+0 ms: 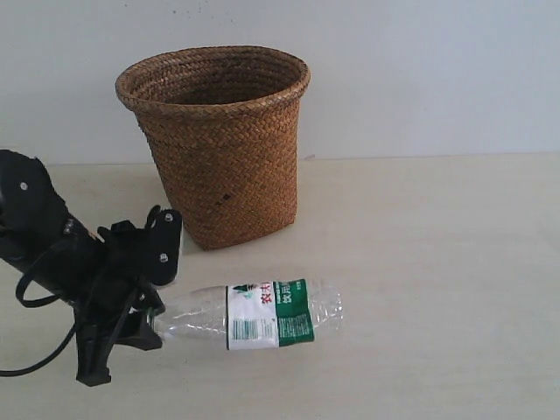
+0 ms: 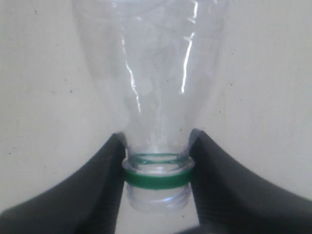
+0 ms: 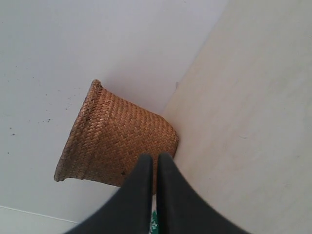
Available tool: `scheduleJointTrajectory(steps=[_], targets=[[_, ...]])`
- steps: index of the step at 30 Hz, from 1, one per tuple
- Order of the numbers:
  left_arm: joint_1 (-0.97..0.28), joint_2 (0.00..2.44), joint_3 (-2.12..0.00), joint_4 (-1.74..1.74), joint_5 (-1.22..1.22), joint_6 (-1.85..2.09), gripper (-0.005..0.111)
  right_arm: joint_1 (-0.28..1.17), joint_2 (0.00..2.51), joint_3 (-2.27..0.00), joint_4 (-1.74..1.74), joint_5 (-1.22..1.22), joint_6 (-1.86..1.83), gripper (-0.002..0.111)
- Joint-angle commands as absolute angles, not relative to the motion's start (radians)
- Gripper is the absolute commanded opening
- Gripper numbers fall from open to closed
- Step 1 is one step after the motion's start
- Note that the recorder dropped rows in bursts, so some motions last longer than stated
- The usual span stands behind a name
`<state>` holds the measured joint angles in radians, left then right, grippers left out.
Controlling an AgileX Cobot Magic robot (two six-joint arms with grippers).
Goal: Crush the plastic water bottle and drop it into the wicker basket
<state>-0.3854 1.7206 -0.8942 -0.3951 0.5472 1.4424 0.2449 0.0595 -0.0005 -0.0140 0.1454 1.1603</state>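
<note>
A pale cream tabletop (image 1: 437, 262) runs back to a plain white wall. The left tool (image 2: 156, 168) is clenched on the neck of the small clear plastic water bottle (image 1: 262, 315), its two dark fingers pressing either side just at the green cap ring (image 2: 156, 179). The bottle lies on its side on the tabletop and stretches straight away from that tool, white-and-green label uppermost. The tall brown woven wicker basket (image 1: 223, 166) stands upright beyond the tool, near the bottle but apart from it.

The right tool (image 3: 156, 170) has its fingers pressed together with nothing between them. It hangs above the scene, looking across at the side of the basket.

The bottle's body looks full and rounded, so crushing seems to be the step in hand, with the neck gripped first. The next move probably calls for the left tool to lift the bottle off the tabletop by its neck.
</note>
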Motion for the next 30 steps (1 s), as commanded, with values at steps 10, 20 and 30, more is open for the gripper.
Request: scheduleJointTrajectory(steps=[10,20,30], targets=[[-0.394,1.425,-0.912,-0.464,0.736,1.436,0.004,0.239,0.054,0.000,-0.016,0.146,1.154,0.000],[-0.394,1.355,-0.912,-0.464,0.769,1.242,0.004,0.239,0.054,0.000,-0.016,0.146,1.154,0.000],[-0.394,1.378,-0.962,-0.192,0.710,1.146,0.004,0.239,0.054,0.000,-0.016,0.146,1.154,0.000]])
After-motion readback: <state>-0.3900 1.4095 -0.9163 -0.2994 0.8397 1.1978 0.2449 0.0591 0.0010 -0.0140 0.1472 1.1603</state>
